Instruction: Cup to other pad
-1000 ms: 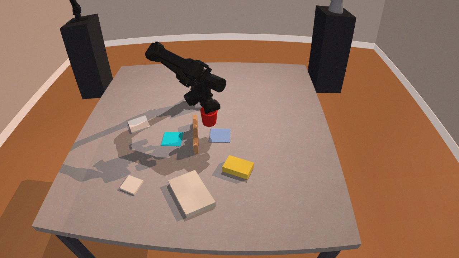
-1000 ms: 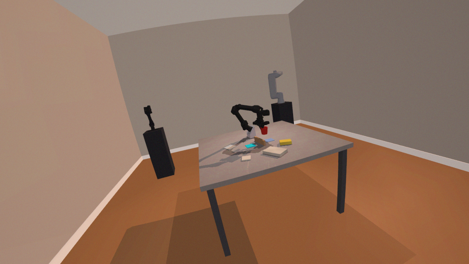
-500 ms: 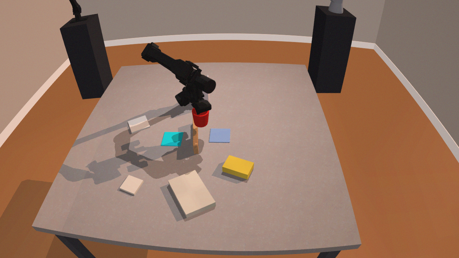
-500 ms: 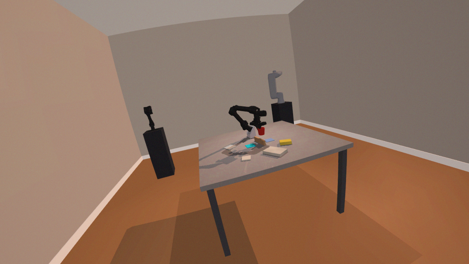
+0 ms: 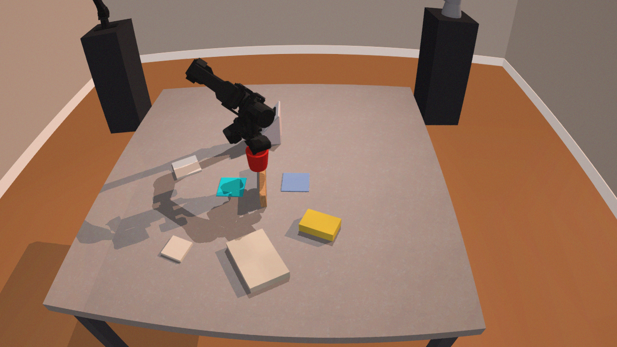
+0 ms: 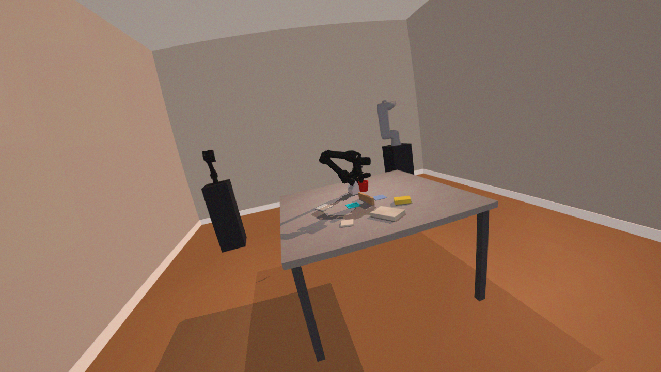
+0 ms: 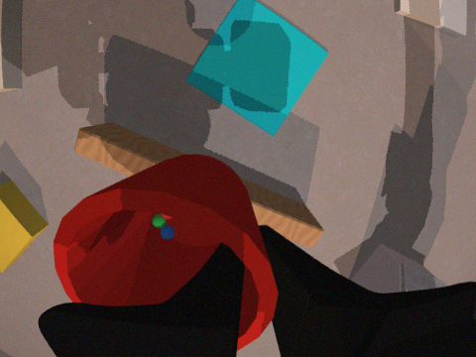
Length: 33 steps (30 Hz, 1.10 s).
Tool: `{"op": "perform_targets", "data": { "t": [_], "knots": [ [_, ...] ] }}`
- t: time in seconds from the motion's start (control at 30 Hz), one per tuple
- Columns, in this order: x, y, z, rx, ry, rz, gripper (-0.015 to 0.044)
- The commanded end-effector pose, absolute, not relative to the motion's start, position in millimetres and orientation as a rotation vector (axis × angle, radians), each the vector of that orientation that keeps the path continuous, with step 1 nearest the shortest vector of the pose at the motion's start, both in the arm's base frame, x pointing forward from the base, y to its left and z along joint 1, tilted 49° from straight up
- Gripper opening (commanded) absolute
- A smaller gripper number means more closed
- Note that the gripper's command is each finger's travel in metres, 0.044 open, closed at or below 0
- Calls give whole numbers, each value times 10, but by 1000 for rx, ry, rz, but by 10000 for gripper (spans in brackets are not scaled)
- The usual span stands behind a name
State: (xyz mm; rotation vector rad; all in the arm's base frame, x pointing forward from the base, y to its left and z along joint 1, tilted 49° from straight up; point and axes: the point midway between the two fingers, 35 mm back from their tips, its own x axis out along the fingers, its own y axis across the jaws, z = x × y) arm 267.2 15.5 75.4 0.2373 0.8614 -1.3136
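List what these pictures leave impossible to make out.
- Fingertip inside the red cup: wrist view, cup wall and dark fingers in the way.
- Exact marble count: wrist view, a reddish bit mostly hidden behind the green marble.
- Yellow block's far end: cut off by the wrist view's left edge.
- Marbles from outside: top view, gripper covers the cup's mouth.

Hand (image 5: 258, 151) (image 6: 362, 182) (image 7: 250, 233) clamped shut; arm (image 5: 234, 95) (image 6: 339, 154) bent.
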Motion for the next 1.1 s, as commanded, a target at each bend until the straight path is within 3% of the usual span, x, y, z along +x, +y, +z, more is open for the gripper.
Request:
{"op": "perform_targets", "data": {
  "t": [0.0, 1.07],
  "knots": [
    [2666, 78, 819, 228, 864, -1318, 0],
    [2650, -546, 1472, 225, 861, -1320, 0]
  ]
}}
